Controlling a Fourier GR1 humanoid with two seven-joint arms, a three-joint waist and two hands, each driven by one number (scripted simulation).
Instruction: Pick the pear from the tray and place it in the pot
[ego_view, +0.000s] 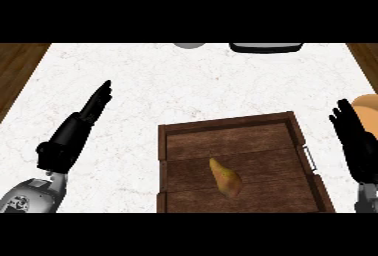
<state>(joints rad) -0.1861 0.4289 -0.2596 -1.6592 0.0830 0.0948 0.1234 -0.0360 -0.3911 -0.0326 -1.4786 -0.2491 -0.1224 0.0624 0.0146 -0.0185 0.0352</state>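
A yellow-brown pear (225, 179) lies on its side in the middle of the dark wooden tray (184, 145), which sits at the counter's near centre-right. At the far edge a black pot (266, 47) shows only partly, cut off by the view's top. My left hand (77, 131) rests open at the left, fingers straight and pointing away, well apart from the tray. My right hand (356, 142) stands open just right of the tray's metal handle (310, 159), touching nothing.
The white marble counter (184, 85) stretches between tray and pot. A grey round object (190, 45) peeks in at the far edge, left of the pot. A tan object (367, 107) lies behind my right hand. Wood floor borders both sides.
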